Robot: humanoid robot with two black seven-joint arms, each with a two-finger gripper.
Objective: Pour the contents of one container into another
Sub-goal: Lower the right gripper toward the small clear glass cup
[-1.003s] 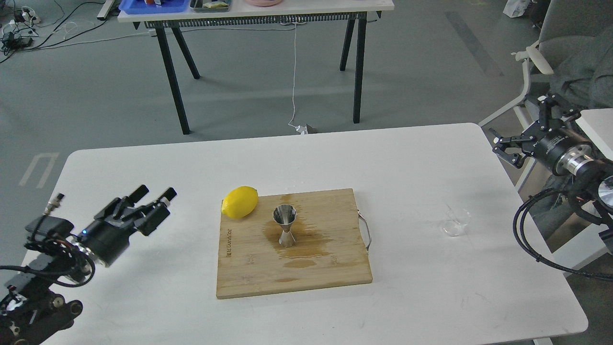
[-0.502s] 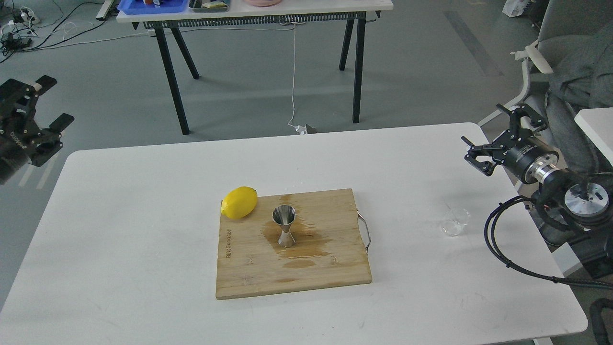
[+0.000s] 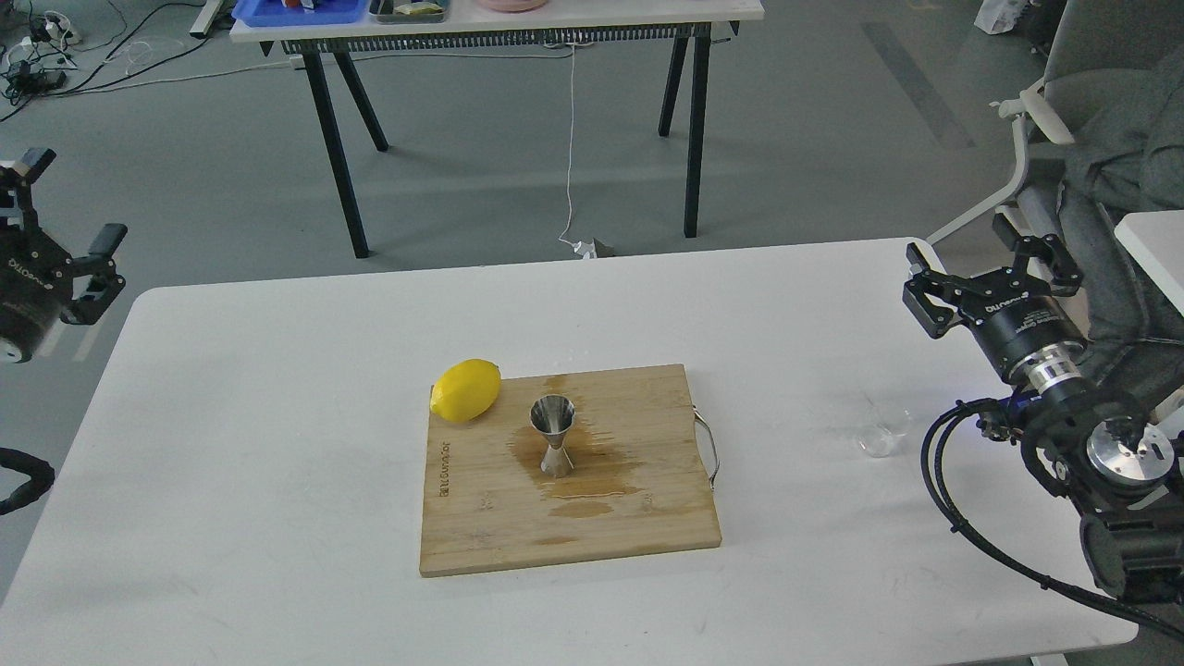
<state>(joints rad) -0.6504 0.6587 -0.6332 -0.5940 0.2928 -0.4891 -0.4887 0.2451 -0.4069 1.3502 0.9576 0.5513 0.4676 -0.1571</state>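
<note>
The clear glass cup [image 3: 881, 430] stands upright on the white table [image 3: 277, 444], right of the board. The steel jigger [image 3: 553, 435] stands upright in the middle of the wooden cutting board [image 3: 518, 536], on a wet stain. My right gripper [image 3: 990, 273] hovers open above the table's far right corner, behind the cup and apart from it, holding nothing. At the far left edge of the view, off the table, my left gripper [image 3: 67, 208] is open and empty.
A yellow lemon [image 3: 465, 390] lies on the board's back left corner. The board has a metal handle [image 3: 708, 449] on its right side. My right arm's cables [image 3: 962, 499] hang by the table's right edge. Another table [image 3: 499, 28] and a chair [image 3: 1027, 120] stand behind.
My left arm rose from low over the table's left side to the far left edge of the view. My right gripper swung in over the table's right corner, closer to the cup.
</note>
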